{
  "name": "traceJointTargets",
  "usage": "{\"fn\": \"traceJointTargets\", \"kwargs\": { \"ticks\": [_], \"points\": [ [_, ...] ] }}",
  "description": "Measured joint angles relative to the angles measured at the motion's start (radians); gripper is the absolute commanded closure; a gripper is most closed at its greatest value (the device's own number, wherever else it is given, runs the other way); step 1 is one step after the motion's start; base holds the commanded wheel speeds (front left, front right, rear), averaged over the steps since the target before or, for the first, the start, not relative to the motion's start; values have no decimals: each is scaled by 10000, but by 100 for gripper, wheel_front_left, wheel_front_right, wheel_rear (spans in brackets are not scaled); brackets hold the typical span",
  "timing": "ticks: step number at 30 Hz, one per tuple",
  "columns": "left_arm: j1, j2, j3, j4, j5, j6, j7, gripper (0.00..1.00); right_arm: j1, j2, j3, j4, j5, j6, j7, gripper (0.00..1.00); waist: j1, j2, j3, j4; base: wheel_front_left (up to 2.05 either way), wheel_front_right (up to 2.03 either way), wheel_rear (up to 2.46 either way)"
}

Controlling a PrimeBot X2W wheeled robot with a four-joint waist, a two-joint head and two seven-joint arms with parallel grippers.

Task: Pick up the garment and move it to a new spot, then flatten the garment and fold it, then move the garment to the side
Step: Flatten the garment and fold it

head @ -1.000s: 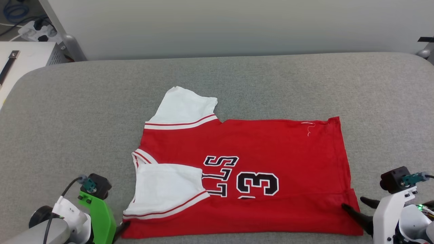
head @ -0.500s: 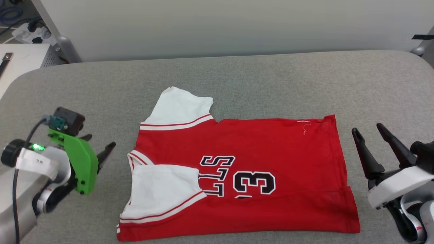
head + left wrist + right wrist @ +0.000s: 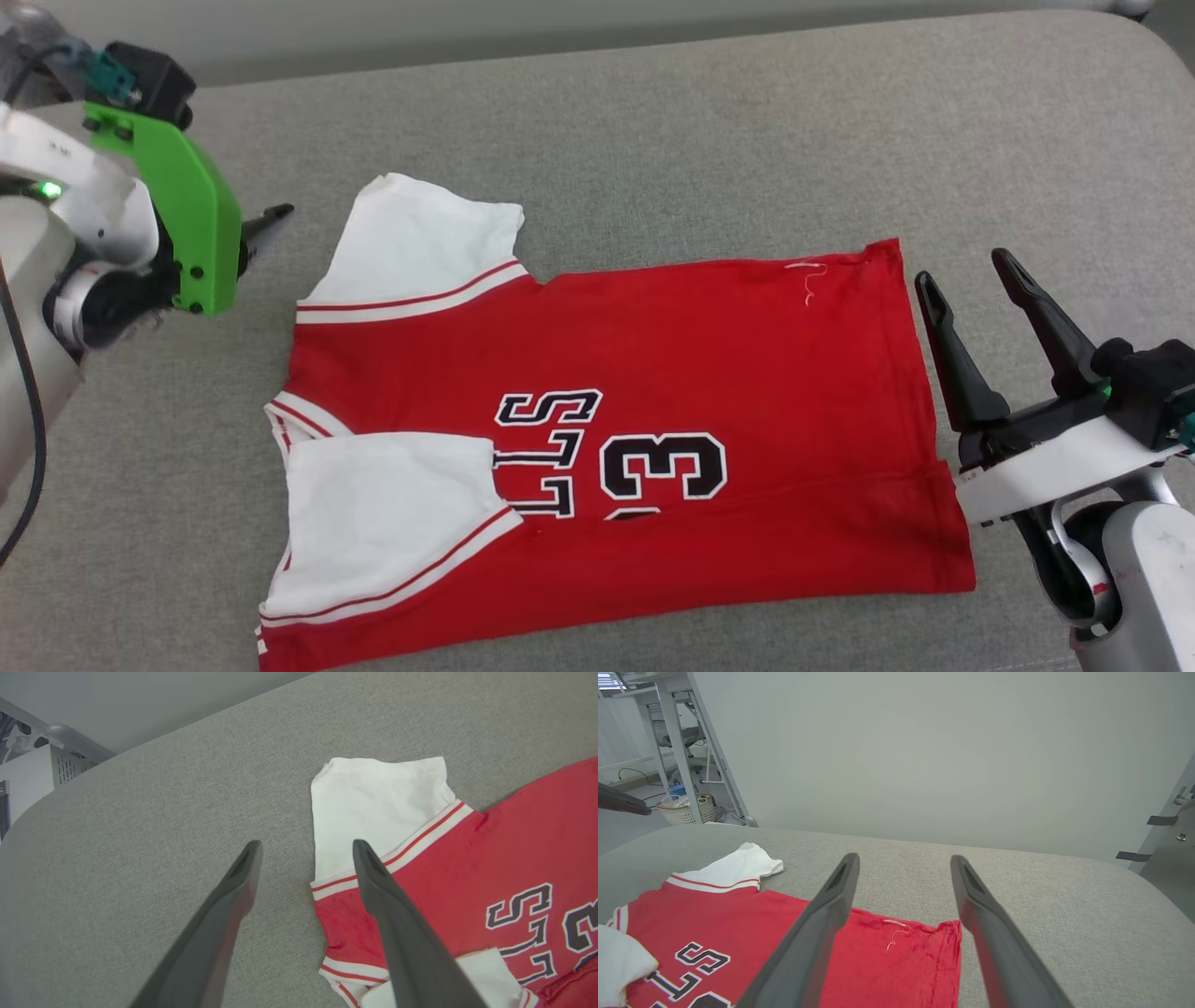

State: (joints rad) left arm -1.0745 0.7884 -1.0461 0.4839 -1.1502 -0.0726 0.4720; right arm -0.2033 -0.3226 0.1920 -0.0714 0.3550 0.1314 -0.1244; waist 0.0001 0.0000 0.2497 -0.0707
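subject: the red jersey-style t-shirt with white short sleeves [image 3: 653, 373] lies flat on the grey fabric-covered bench [image 3: 653, 121]. its collar points left and its hem [image 3: 924, 401] points right.

condition: the near white sleeve [image 3: 383, 513] is turned in over the chest. a near strip of the body appears to be folded up, since it cuts off the lower part of the black white-outlined lettering [image 3: 551, 457]. the far white sleeve with striped trim [image 3: 420, 243] lies spread out, beyond the body's outline. a loose white thread [image 3: 808, 280] sits near the far right corner.

left tool [image 3: 307, 843]: its fingers are spread wide and nothing is between them. in its wrist view one finger stands over bare bench and the other over the shoulder seam. it sits at the far left, just beside the far sleeve. it is held above the cloth and does not touch it.

right tool [image 3: 963, 266]: its fingers are spread wide and empty. it sits just right of the hem, level with the far right corner and apart from the cloth.

assessment: the near side looks folded and the far side does not. each tool sits at one end of the far edge, probably so that both ends can be taken together and the far half brought over evenly.

risk: a grasp at the left that catches the sleeve alone would leave the shoulder behind.
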Motion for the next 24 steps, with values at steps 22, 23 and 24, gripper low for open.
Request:
{"fn": "traceJointTargets", "kwargs": {
  "ticks": [22,23,24],
  "points": [
    [-3002,-1024,-1112,2253,1214,-401,2773,0,-1328,-73,550,-284,107,0,-566,0,0,1,3014,-1296,0,0,0],
    [-3073,-995,-1137,2293,1206,-445,2811,0,-1334,-75,573,-270,109,0,-568,0,0,1,3081,-1343,0,0,0],
    [-3116,-978,-1158,2324,1200,-466,2857,0,-1334,-86,587,-257,111,0,-570,0,0,0,3130,-1389,0,0,0]
  ]
}}
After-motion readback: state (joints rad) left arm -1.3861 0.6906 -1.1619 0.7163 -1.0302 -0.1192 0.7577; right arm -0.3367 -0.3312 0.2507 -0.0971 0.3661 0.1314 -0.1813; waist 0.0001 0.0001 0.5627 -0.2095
